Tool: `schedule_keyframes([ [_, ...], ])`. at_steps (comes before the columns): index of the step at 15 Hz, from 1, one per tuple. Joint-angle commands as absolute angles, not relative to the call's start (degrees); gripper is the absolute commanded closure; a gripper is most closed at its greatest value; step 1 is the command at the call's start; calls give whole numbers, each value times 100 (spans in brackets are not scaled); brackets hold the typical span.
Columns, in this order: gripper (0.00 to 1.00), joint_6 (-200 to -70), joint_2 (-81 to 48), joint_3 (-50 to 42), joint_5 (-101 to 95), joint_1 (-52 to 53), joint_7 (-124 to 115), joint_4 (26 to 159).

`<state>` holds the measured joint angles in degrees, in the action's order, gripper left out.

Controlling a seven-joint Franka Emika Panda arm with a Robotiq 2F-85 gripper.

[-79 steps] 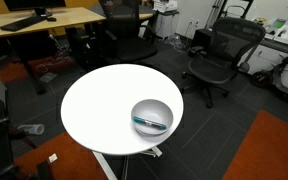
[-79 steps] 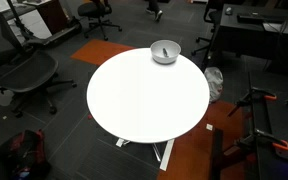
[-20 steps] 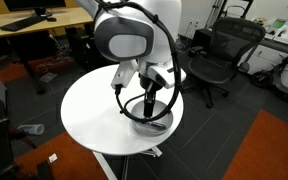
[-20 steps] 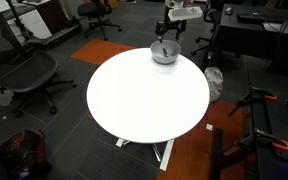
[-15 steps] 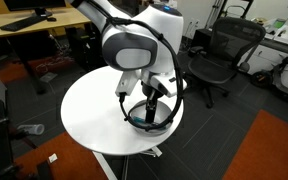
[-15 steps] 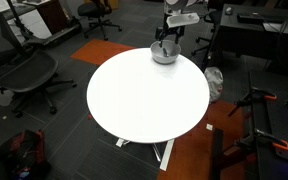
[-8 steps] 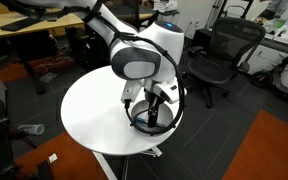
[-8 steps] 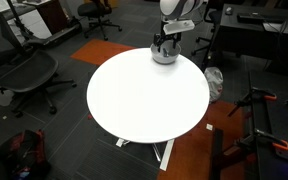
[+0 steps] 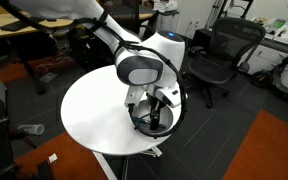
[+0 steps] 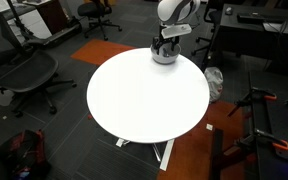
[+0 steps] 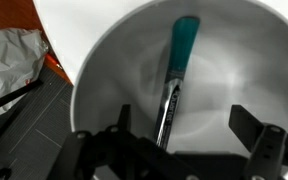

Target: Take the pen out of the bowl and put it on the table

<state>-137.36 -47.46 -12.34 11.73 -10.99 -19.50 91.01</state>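
Note:
The pen (image 11: 177,75), teal at one end and dark along its body, lies inside the light-grey bowl (image 11: 254,60). My gripper (image 11: 184,128) is open and lowered into the bowl, with one finger on each side of the pen. In both exterior views the gripper (image 9: 152,117) (image 10: 165,44) sits down in the bowl (image 9: 167,124) (image 10: 164,57), near the edge of the round white table (image 9: 89,105) (image 10: 144,100). The pen is hidden by the gripper in the second exterior view.
Black office chairs (image 9: 216,55) (image 10: 24,72) stand around the table. A wooden desk (image 9: 44,20) is behind it. Crumpled white material (image 11: 9,60) lies on the dark floor beside the table. An orange rug (image 9: 269,150) covers part of the floor.
The arm came in over the table and has lowered the gripper into the bowl, a little further in the last half second. The pen has not moved.

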Motion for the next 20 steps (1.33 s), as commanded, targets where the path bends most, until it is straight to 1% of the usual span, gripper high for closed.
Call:
schedule_keyframes([
  [1,26,-13654,-4889,-1207,1148,-1155,-2047,8873],
  [4,49,-13649,-4930,-1208,1149,-1159,-2049,8839],
  [6,66,-13650,-4950,-1207,1150,-1166,-2045,8815],
  [8,80,-13652,-4960,-1204,1154,-1178,-2034,8799],
  [10,95,-13638,-4962,-1206,1150,-1184,-2033,8790],
  [11,100,-13593,-4942,-1203,1155,-1186,-2041,8793],
  [13,95,-13520,-4807,-1234,1135,-1146,-2089,8869],
  [20,95,-13379,-3951,-1317,1054,-1028,-2142,9249],
])
